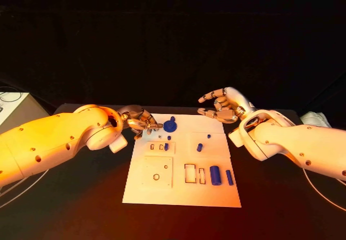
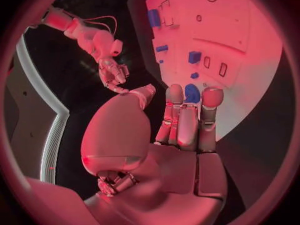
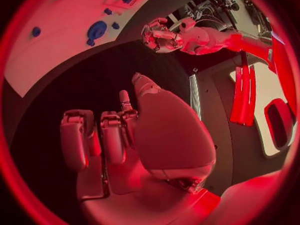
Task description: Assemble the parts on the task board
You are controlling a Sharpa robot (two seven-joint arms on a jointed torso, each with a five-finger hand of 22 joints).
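- Your left hand [image 1: 140, 121], fingers together and holding nothing that I can see, hovers just beside the round blue plastic disc [image 1: 170, 125] on the white task board [image 1: 144, 192], likely lining up a grasp.
- Your right hand [image 1: 222, 106], loosely curled and empty, waits over the black bench [image 1: 79, 200] beyond the board.

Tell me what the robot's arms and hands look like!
Both arms are smooth, rounded white shells dotted with small dark screw holes, with a round joint near each wrist. The left hand and right hand are silvery metal with jointed fingers and rounded fingertips. A thin cable loops beside each arm.
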